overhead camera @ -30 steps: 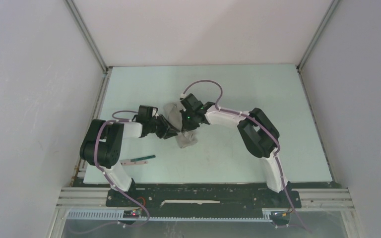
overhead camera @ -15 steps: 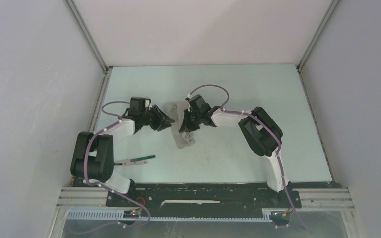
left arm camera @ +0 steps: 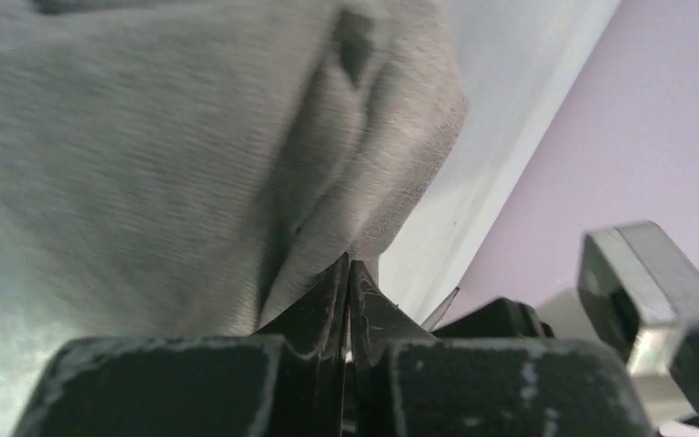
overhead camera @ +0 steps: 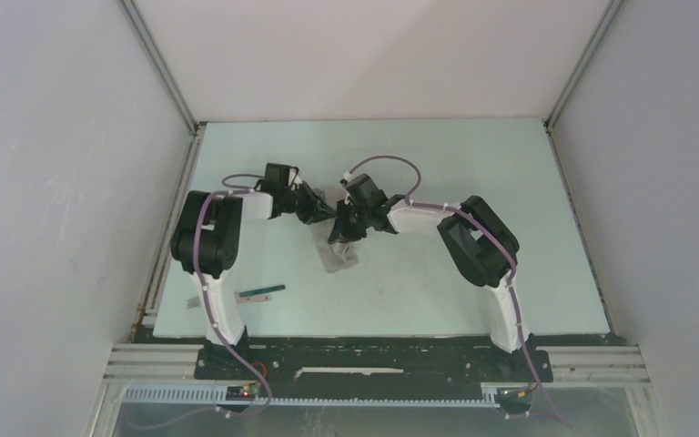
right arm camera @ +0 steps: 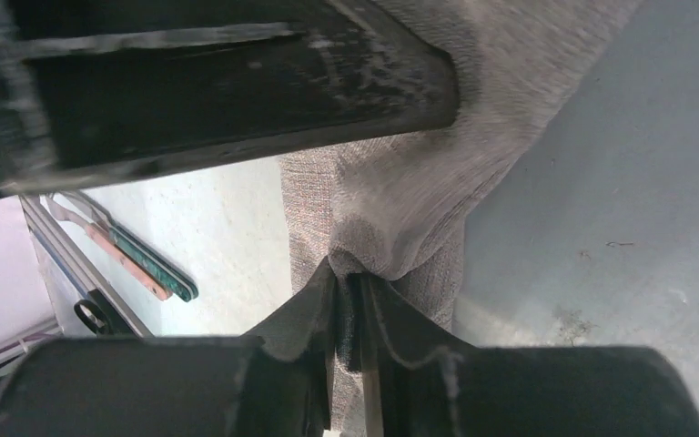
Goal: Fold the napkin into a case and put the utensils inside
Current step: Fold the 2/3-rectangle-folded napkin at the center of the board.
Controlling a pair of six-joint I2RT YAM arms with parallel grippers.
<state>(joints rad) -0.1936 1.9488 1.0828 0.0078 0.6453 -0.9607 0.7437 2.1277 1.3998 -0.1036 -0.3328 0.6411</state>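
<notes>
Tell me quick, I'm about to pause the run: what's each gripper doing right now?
Left gripper: closed, pinching the napkin.
Right gripper: closed on a fold of the napkin.

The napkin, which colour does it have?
The napkin is plain light grey, clearest in the right wrist view.

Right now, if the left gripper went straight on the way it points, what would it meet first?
The napkin, pinched at its tips; just beyond, probably the right gripper, depth unclear.

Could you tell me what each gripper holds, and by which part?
Both hold the napkin: the left gripper pinches a folded edge, the right gripper a bunched fold.
</notes>
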